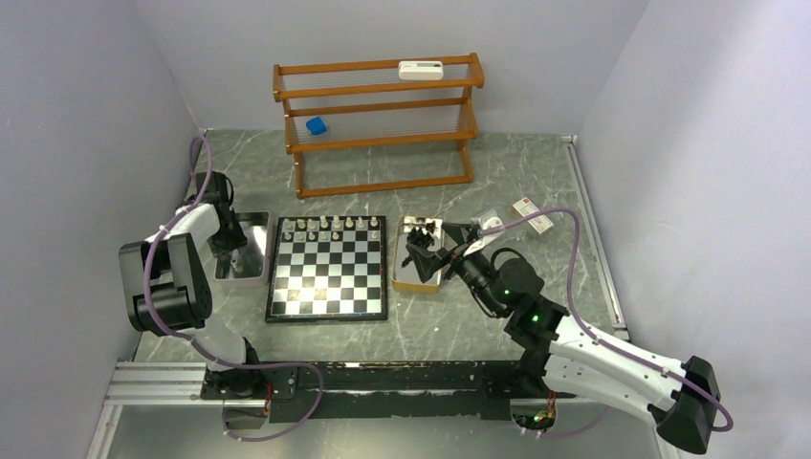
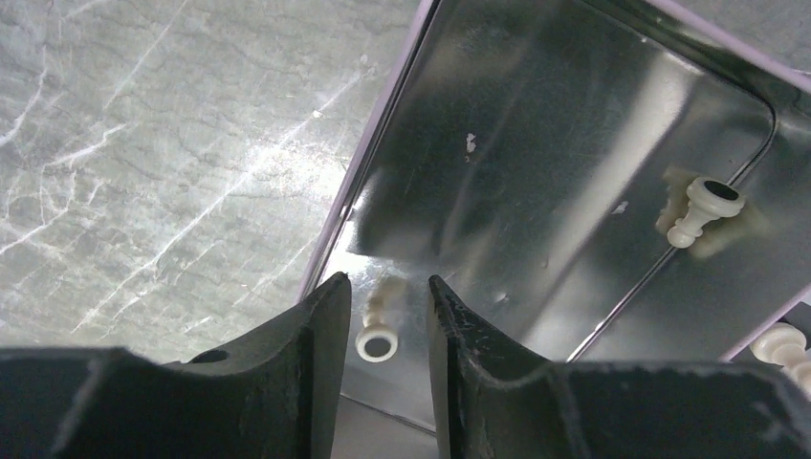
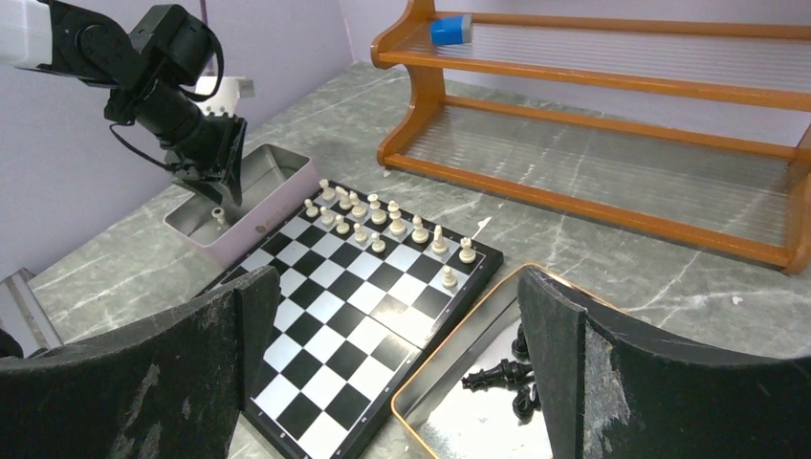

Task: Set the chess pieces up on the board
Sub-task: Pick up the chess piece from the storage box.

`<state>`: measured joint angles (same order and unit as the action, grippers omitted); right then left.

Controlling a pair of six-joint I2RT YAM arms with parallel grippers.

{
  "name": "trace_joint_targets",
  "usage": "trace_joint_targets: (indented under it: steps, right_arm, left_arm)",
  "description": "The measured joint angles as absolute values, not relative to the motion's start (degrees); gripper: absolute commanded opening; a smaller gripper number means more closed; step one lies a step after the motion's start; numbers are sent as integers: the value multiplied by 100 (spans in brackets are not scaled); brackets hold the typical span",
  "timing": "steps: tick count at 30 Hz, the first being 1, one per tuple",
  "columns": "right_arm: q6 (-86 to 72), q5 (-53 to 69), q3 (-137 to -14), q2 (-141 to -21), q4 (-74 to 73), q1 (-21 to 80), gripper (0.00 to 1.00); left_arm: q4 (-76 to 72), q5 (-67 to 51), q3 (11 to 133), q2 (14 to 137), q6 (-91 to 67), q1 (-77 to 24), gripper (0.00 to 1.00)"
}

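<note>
On the marble surface (image 1: 497,172), the board (image 1: 328,282) sits centre, cream pieces (image 1: 330,228) on its 2 far rows. The silver tray (image 1: 239,280) is left of it, the gold-rimmed tray (image 1: 418,285) right. My left fingers (image 2: 320,330) hang partly apart over the silver tray, straddling 1 cream pawn (image 2: 376,337), with a gap on either side. My right fingers (image 3: 564,363) are spread wide above the black pieces (image 3: 497,375) in the gold-rimmed tray.
</note>
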<state>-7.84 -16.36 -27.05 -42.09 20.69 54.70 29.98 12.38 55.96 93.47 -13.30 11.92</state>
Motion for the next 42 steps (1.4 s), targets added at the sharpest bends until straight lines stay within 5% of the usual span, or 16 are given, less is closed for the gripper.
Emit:
trace_joint_targets:
  steps: [17, 30, 42]
  right_arm:
    - [-764, -1715, -2655, -4080, 2084, 5470, 100]
    - [-755, -1754, -2655, -4018, 2115, 5470, 100]
    - [-729, -1761, -2617, -3999, 2143, 5470, 100]
  left_arm:
    - [3208, 1400, 5596, 9354, -1393, 1055, 53]
    - [3371, 1444, 5546, 9310, -1492, 923, 39]
    - [3544, 1485, 5544, 9308, -1590, 797, 54]
